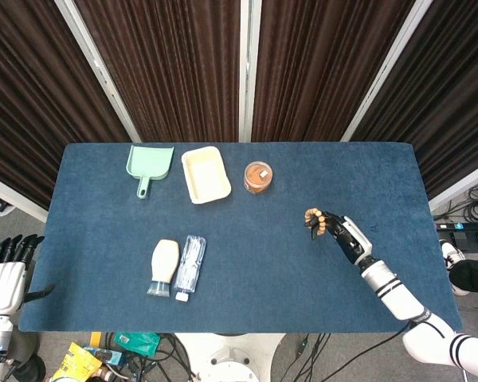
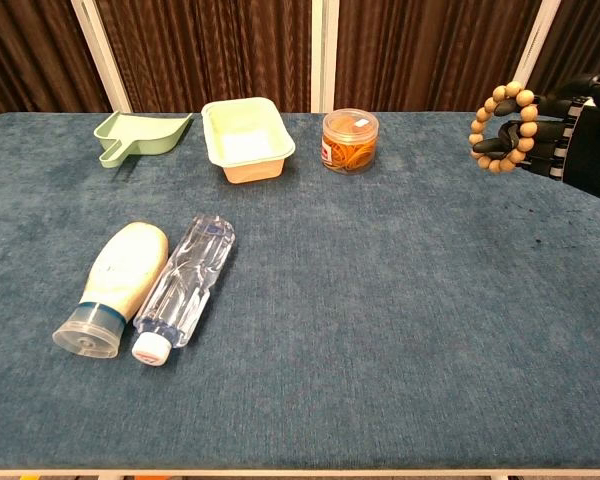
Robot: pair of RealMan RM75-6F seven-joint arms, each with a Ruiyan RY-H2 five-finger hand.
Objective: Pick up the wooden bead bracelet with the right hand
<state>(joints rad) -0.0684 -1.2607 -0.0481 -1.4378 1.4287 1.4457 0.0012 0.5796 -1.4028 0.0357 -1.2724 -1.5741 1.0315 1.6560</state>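
Note:
My right hand holds the wooden bead bracelet up in the air over the right side of the blue table. The ring of tan beads hangs around my dark fingertips and stands nearly edge-on in the head view. My left hand hangs off the table's left edge, low down, with its fingers apart and nothing in it; the chest view does not show it.
At the back stand a green dustpan, a cream tray and a small clear tub of orange rubber bands. A squeeze bottle and a clear water bottle lie side by side front left.

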